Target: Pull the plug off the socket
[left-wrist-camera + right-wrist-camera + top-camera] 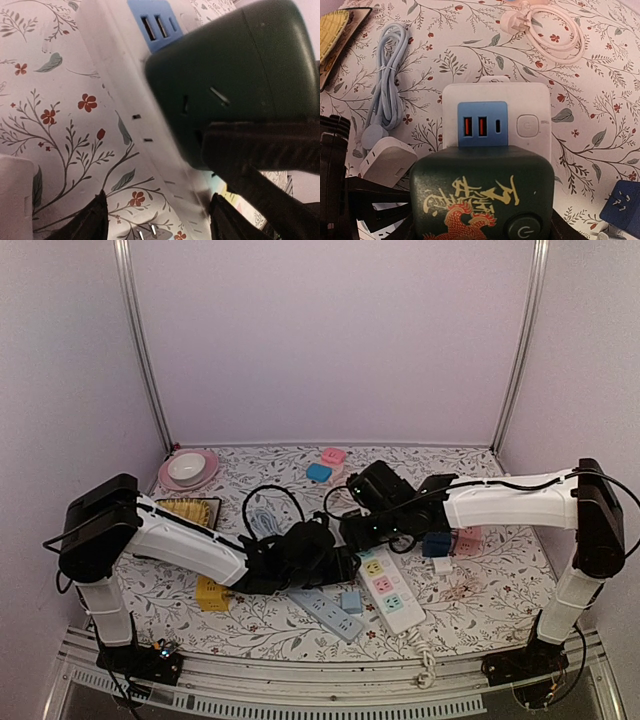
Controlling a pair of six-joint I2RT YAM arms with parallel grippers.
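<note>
One floral tabletop met lilac walls at twelve o'clock. At its centre, right jaws gripped the green plug, seated in the white socket strip; left jaws stood open astride it.

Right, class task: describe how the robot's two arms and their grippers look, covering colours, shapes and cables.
Both the left arm and the right arm have smooth white shells on the long links and boxy black housings at the joints. Thin black cables run loose along each arm. The left gripper and right gripper are black, with dark tapered fingers. No markings on them are legible.
</note>
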